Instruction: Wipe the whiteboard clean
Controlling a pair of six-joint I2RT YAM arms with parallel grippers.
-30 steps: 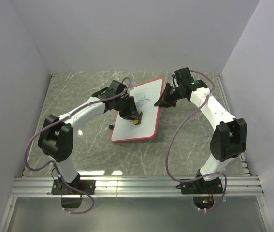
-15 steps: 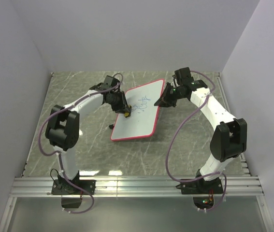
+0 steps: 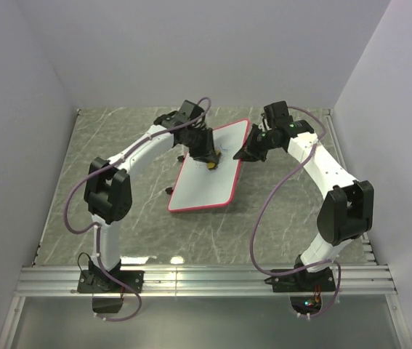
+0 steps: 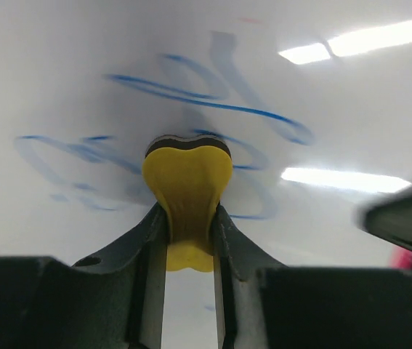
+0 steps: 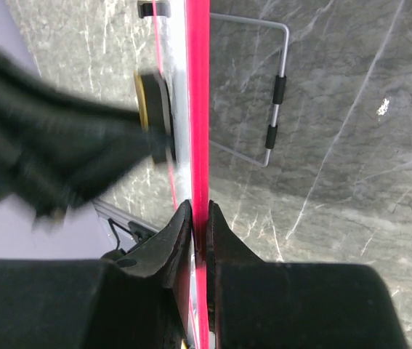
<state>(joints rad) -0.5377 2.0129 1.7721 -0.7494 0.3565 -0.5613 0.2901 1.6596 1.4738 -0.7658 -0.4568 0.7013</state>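
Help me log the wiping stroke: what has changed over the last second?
The left tool, shut on the yellow sponge, swept across the whiteboard: first toward its left edge, then back right and toward the far end, onto the blue scribbles. Nothing was grabbed or released. The right tool kept pinching the board's right edge, and the board stayed put. Scribbles remain.

On whiteboard [image 3: 202, 190]: sponge [image 4: 187, 174] in left pincer [image 4: 189, 218]; right pincer [image 5: 200, 218] at right edge.

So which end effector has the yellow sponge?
The left end effector: it is shut on the yellow sponge, pressed against the whiteboard. The right end effector only pinches the whiteboard's red frame edge.
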